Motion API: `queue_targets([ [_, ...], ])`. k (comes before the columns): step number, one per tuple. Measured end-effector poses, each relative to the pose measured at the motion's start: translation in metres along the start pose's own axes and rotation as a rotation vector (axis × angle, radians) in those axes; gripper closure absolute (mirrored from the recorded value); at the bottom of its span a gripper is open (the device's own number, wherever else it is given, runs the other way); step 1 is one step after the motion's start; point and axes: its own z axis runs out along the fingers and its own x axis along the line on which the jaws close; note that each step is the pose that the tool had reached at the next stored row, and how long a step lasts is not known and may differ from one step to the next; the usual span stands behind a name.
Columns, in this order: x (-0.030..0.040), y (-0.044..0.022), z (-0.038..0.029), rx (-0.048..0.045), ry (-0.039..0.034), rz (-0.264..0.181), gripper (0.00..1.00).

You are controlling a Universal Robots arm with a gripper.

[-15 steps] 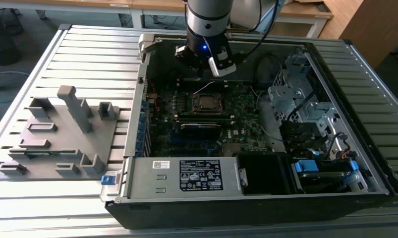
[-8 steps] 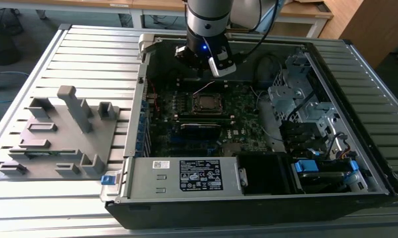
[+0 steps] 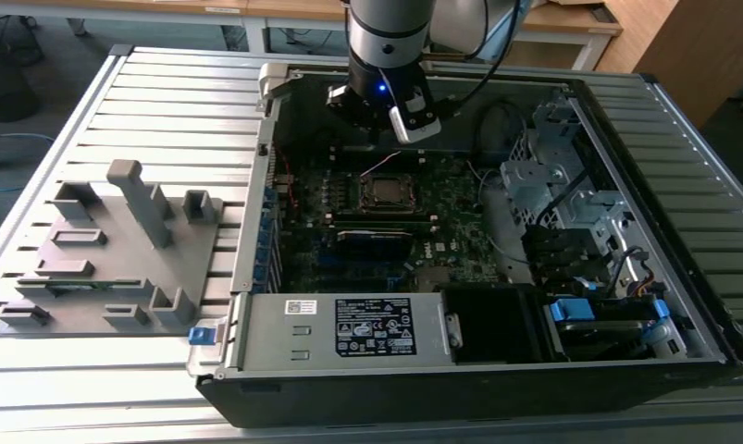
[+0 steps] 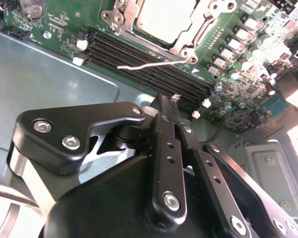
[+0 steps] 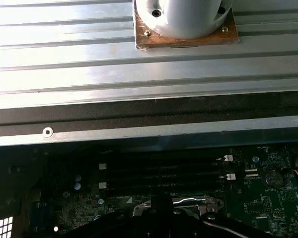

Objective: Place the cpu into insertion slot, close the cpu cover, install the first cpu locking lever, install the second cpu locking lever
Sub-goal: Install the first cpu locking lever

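Jaws pinched together, empty: the gripper [image 4: 170, 100] is hovering, the locking lever [image 4: 154, 63] lying crosswise just ahead, cpu [image 4: 161, 20] beyond.

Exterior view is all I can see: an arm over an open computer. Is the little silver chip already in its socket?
Observer: Yes. In the second wrist view the cpu lies in place, the cpu cover flat around it.
Visitor: Is the claw holding anything?
Observer: No. The gripper is shut and empty; a thin wire locking lever juts free across the memory slots.
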Motion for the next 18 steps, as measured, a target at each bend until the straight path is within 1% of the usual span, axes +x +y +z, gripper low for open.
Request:
queue_targets([
  [15,0.0,-0.0003,0.001,-0.0008,-0.0048,-0.001,0.9],
  [18,0.0,-0.0004,0.0013,-0.0009,-0.0073,-0.002,0.9],
])
